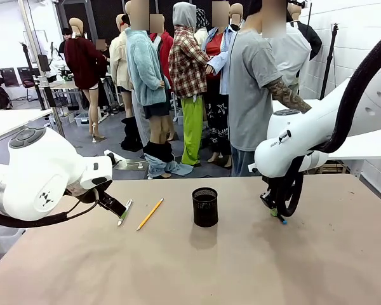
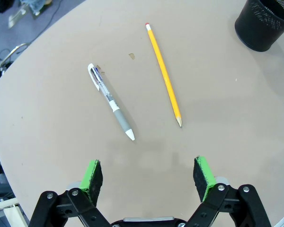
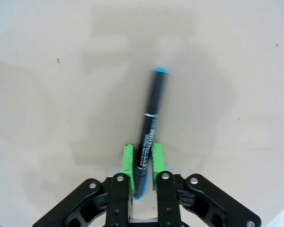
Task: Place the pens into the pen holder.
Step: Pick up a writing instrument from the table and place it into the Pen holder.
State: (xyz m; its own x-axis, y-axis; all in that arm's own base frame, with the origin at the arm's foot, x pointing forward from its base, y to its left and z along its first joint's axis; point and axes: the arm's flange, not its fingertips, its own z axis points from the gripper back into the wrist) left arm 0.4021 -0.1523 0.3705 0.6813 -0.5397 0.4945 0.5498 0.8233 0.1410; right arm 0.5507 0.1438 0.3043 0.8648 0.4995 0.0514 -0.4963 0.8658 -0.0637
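Note:
The black mesh pen holder (image 1: 205, 206) stands upright in the middle of the table, also at the top right of the left wrist view (image 2: 265, 23). A silver-white pen (image 2: 111, 101) and a yellow pencil (image 2: 164, 74) lie side by side on the table, left of the holder (image 1: 125, 211) (image 1: 150, 213). My left gripper (image 2: 149, 177) hovers open just short of them, with nothing between its fingers. On the right, my right gripper (image 3: 142, 163) is shut on a dark pen with a blue tip (image 3: 151, 123), low over the table (image 1: 276, 215).
A person in a grey shirt (image 1: 254, 95) stands at the far edge of the table (image 1: 197, 273), behind the right arm. The tabletop is bare in front of the holder and between the arms.

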